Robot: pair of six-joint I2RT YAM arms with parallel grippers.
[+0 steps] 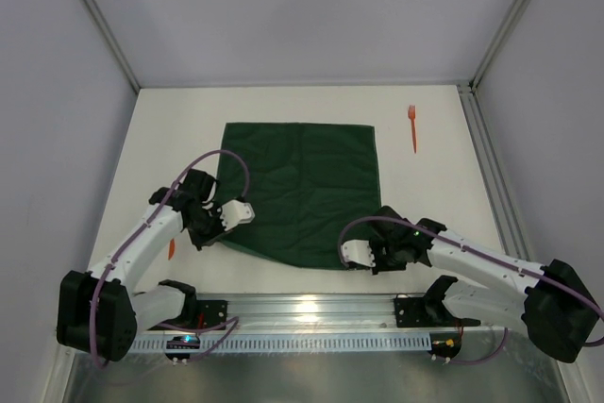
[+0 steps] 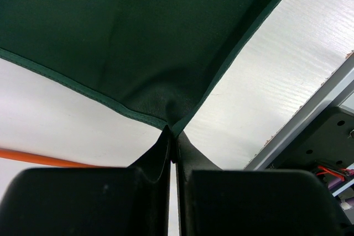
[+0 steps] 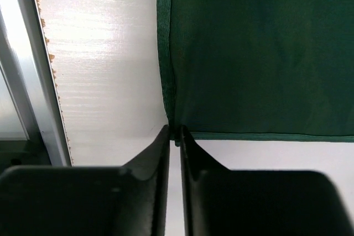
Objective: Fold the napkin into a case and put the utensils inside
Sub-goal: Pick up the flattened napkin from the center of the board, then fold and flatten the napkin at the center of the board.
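Note:
The dark green napkin (image 1: 297,191) lies spread flat on the white table, unfolded. My left gripper (image 1: 219,229) is shut on its near left corner; the left wrist view shows the corner (image 2: 172,126) pinched between the tips. My right gripper (image 1: 351,254) is shut on the near right corner, seen in the right wrist view (image 3: 174,131). One orange fork (image 1: 413,127) lies at the far right, beyond the napkin. A second orange utensil (image 1: 171,249) lies just right of my left arm, partly hidden; it shows as an orange strip in the left wrist view (image 2: 38,160).
A metal rail (image 1: 311,313) runs along the table's near edge between the arm bases. Grey walls stand on the left, far and right sides. A metal strip (image 1: 491,176) runs along the right edge of the table.

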